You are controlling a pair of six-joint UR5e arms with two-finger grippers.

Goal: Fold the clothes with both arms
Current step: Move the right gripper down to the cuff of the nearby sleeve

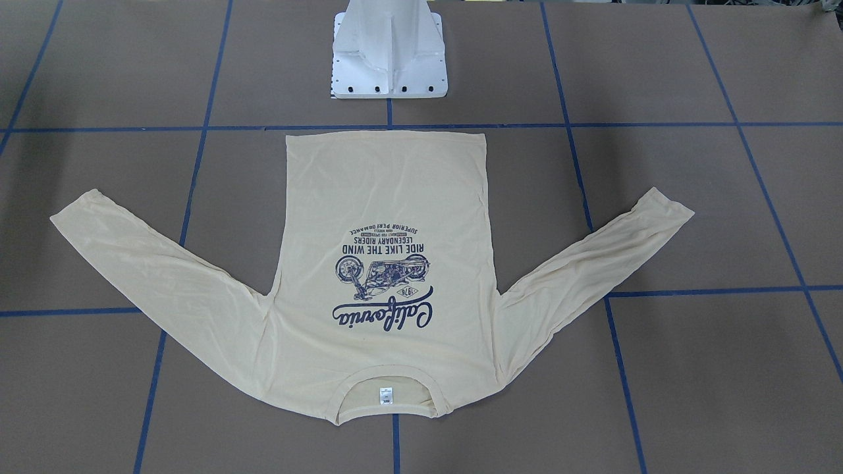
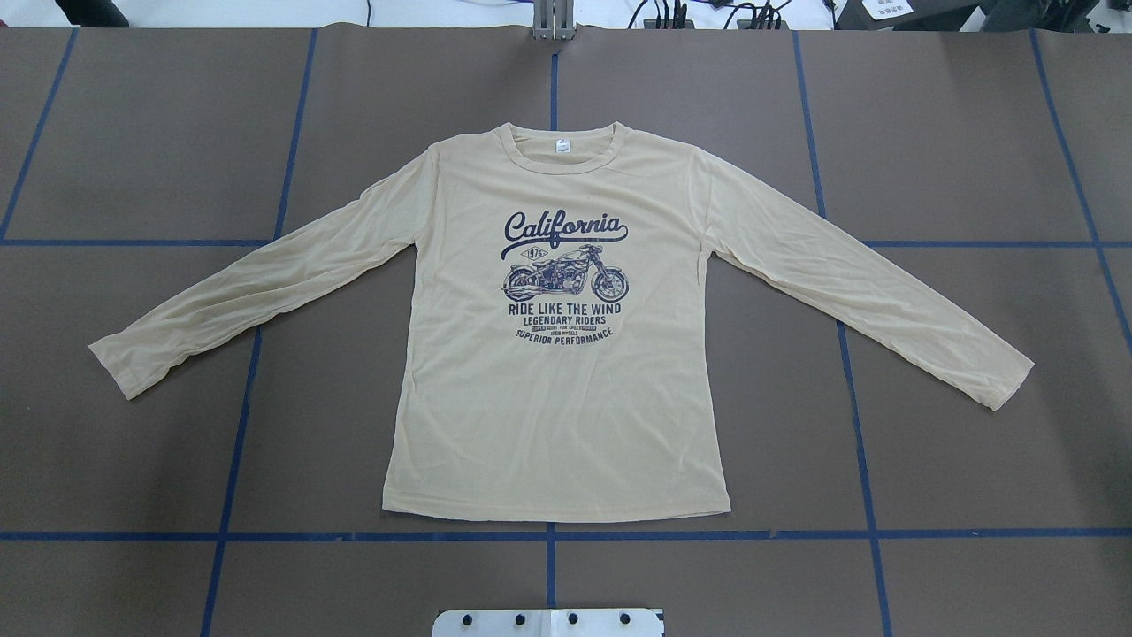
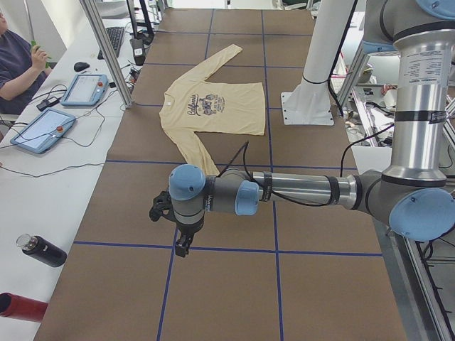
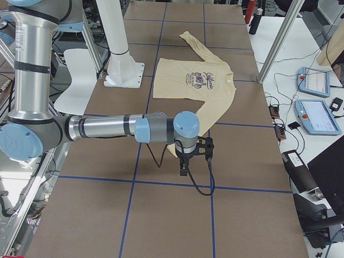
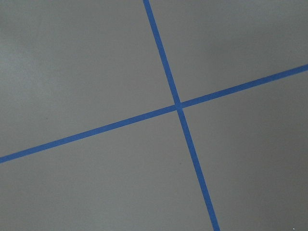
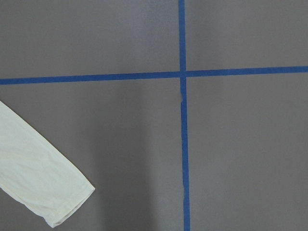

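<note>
The clothes are one cream-yellow long-sleeved shirt [image 2: 557, 398] lying flat and face up in the middle of the table, both sleeves spread out, the neck away from the robot's base. It also shows as the shirt [image 1: 382, 191], [image 3: 213, 117], [image 4: 183, 86]. My left gripper [image 3: 183, 245] hangs over bare table beyond the shirt's left sleeve. Beyond the other sleeve my right gripper [image 4: 184, 169] hangs over the table. A sleeve cuff [image 6: 33, 178] lies at the lower left of the right wrist view. Both grippers are wide open.
Blue tape lines [image 2: 548, 535] grid the brown table. The white pedestal base [image 1: 388, 59] stands just behind the shirt's hem. A side bench holds two tablets [image 3: 39, 128], a dark bottle [image 3: 41, 250] and cables, and a person [image 3: 18, 67] sits there.
</note>
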